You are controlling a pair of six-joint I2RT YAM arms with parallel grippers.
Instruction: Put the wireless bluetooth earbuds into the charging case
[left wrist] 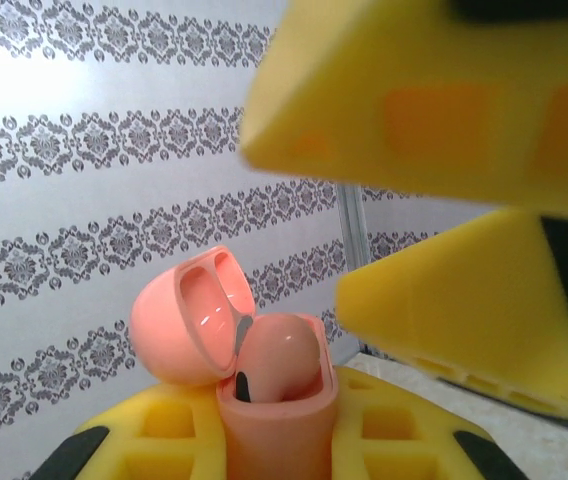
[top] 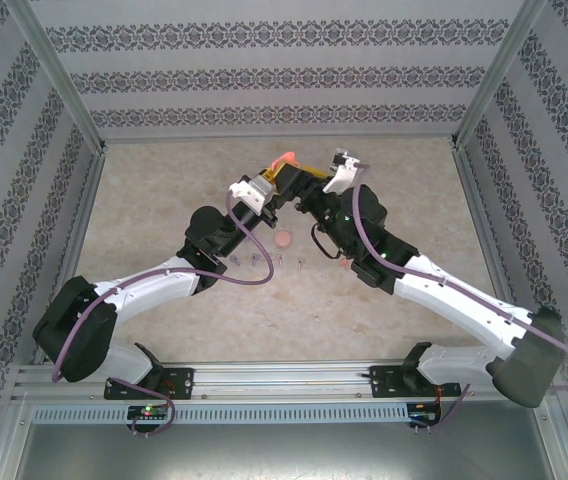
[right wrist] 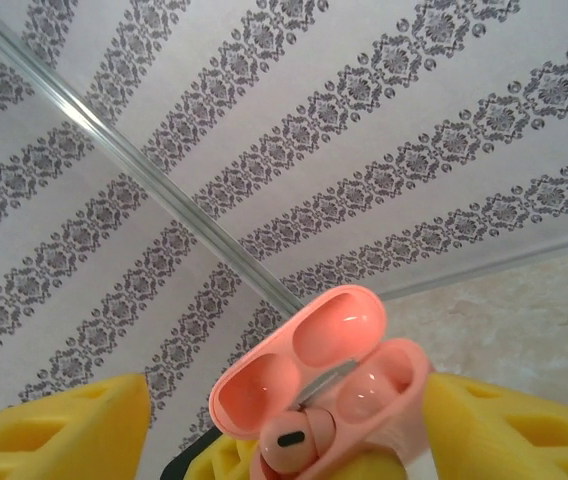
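The pink charging case (left wrist: 282,435) stands upright with my left gripper (left wrist: 280,450) shut on its body between yellow pads. Its lid (left wrist: 182,320) is swung open. One pale pink earbud (left wrist: 279,360) sits in a slot of the case (right wrist: 384,385), its dark sensor mark facing out (right wrist: 299,445); the other slot looks bare. My right gripper (right wrist: 294,450) is open, its yellow fingers (left wrist: 444,110) spread wide either side of the case and off the earbud. From above, both grippers (top: 276,183) (top: 311,180) meet at the raised case (top: 284,159), far centre of the table.
On the table below the grippers lie a round pink case (top: 282,240) and a row of tiny earbuds (top: 247,262) (top: 301,263). Patterned walls and metal corner posts (top: 64,80) close in the back and sides.
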